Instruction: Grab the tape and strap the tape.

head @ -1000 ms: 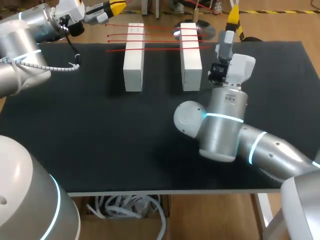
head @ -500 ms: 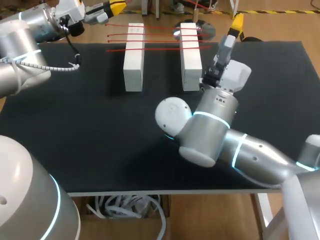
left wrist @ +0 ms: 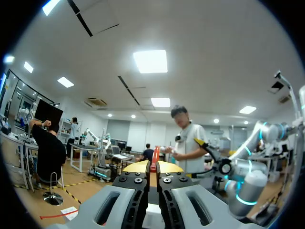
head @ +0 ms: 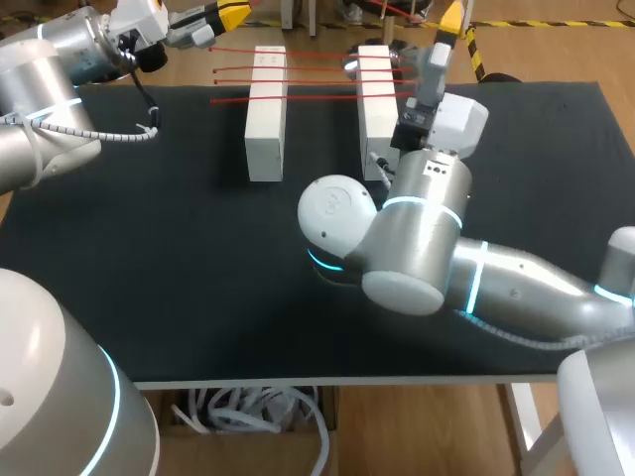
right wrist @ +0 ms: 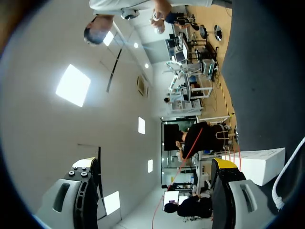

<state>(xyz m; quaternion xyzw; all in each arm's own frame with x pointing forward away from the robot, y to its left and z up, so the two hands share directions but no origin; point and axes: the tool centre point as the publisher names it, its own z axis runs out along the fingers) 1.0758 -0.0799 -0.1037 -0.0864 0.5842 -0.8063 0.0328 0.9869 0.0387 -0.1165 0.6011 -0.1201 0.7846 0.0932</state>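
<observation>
Several strands of red tape [head: 317, 74] run across the far ends of two upright white blocks [head: 265, 111] [head: 378, 109]. At the table's far left corner, my left gripper [head: 223, 14] is shut on the tape's end. The left wrist view shows that red strip [left wrist: 153, 162] pinched between the yellow tips of the left gripper [left wrist: 152, 168]. My right gripper [head: 448, 18] hangs open just past the right block's far end. In the right wrist view a red strand [right wrist: 188, 151] passes between the wide-apart fingers of the right gripper [right wrist: 155, 167], touching neither, with a white block [right wrist: 259, 164] beside it.
The black table mat [head: 179, 258] stretches out in front of the blocks. My right arm's bulky elbow [head: 397, 248] hangs over the table's middle. A pale cable [head: 134, 131] from my left arm droops over the far left of the mat.
My right arm has swung to the left, carrying its open gripper closer to the far end of the right block. The left arm and the tape have stayed put.
</observation>
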